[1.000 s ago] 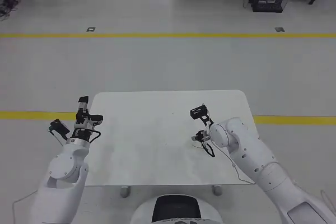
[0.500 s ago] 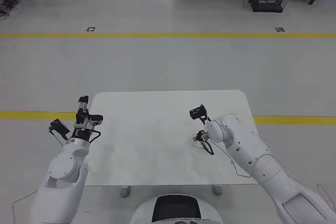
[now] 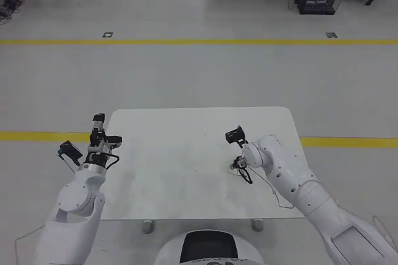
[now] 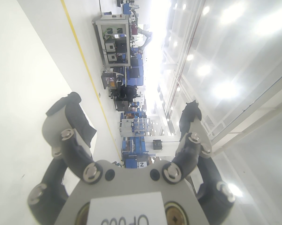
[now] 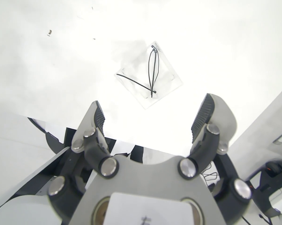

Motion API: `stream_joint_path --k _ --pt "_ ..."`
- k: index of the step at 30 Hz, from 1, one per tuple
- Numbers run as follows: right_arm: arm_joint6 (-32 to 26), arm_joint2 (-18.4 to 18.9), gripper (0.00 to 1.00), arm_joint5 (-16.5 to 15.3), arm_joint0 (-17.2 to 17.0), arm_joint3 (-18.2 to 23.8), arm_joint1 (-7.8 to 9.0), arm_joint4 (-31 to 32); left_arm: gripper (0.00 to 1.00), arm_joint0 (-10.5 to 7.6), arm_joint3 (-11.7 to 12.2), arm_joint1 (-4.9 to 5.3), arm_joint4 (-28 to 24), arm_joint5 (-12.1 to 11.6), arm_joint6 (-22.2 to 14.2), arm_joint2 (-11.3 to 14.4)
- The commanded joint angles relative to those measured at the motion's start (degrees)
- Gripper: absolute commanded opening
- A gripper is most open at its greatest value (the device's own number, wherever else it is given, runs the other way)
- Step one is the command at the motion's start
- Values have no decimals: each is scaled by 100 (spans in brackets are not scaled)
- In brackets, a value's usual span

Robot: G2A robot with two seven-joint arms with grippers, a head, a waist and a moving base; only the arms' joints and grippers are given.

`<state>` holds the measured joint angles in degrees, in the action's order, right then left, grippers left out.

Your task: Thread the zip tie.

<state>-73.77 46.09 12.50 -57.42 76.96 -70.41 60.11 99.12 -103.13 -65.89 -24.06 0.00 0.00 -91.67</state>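
A white rounded table (image 3: 186, 132) stands on a pale floor with yellow lines, and at its left edge our left gripper (image 4: 131, 101) sits spread and empty. Toward the right side our right gripper (image 5: 152, 101) hovers, jaws apart and empty, above a thin black plastic zip tie (image 5: 152, 87) lying in a narrow loop on a clear square sheet (image 5: 170, 80). We judge it light, springy and slick, best pinched on the strap beside its head.
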Motion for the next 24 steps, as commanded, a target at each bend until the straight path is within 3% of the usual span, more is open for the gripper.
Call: stream_joint_path --k 1,12,15,19,24 --pt "-42 -44 100 87 49 -93 -36 7 100 0 0 0 0 0 0 0" --pt "3 -106 100 92 107 -213 -88 3 100 0 0 0 0 0 0 0" --pt "415 -14 100 -230 -37 -202 -74 -192 100 0 0 0 0 0 0 0" --pt "484 83 100 -564 -93 -168 -48 -262 100 0 0 0 0 0 0 0" --pt "483 90 100 -570 -97 -165 -46 -255 100 0 0 0 0 0 0 0"
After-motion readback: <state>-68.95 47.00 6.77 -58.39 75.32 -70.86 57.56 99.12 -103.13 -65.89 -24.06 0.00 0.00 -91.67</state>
